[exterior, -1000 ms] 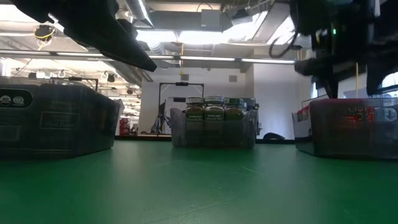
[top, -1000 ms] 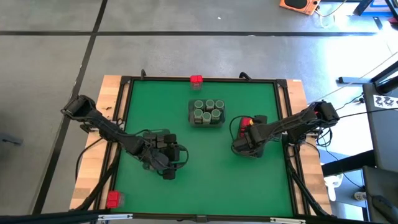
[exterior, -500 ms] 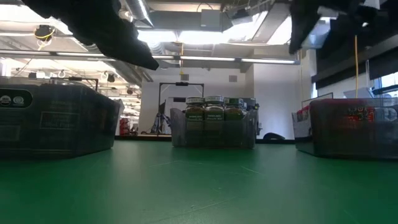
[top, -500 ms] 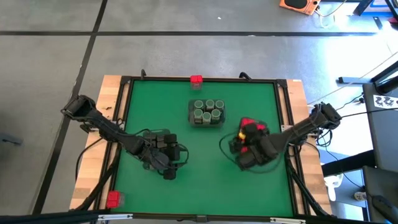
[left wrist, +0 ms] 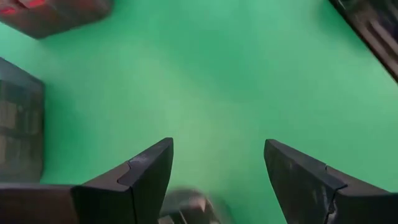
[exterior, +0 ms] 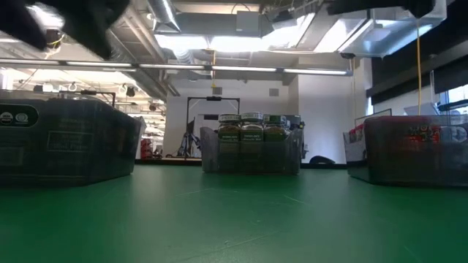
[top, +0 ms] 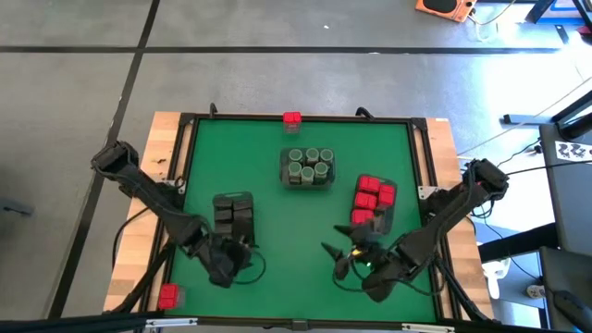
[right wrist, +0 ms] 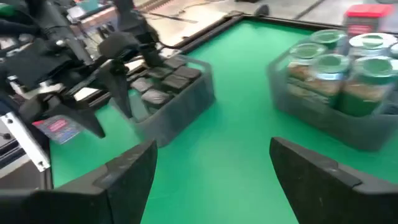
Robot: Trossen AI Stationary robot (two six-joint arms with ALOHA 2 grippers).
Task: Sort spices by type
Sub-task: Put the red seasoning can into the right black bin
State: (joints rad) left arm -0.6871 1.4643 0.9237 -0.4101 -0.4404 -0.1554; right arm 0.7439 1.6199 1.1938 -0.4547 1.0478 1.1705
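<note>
Two dark grippers, left gripper (top: 220, 266) and right gripper (top: 340, 259), now pulled back toward the green mat's (top: 277, 213) near edge, off the trays; both gaping, empty. Farther in: dark grey rectangular tins (top: 232, 209) left, bright red rectangular boxes (top: 372, 199) right. Beyond, round grey-green jars (top: 308, 166) mid-mat, clustered in clear tray.

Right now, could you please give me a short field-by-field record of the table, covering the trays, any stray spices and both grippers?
centre tray: round grey-green jars
left tray: dark grey tins
right tray: red boxes
stray red box, far edge: on the mat
stray red box, near left corner: on the mat
left gripper: open, empty, near the table's front
right gripper: open, empty, near the table's front
</note>
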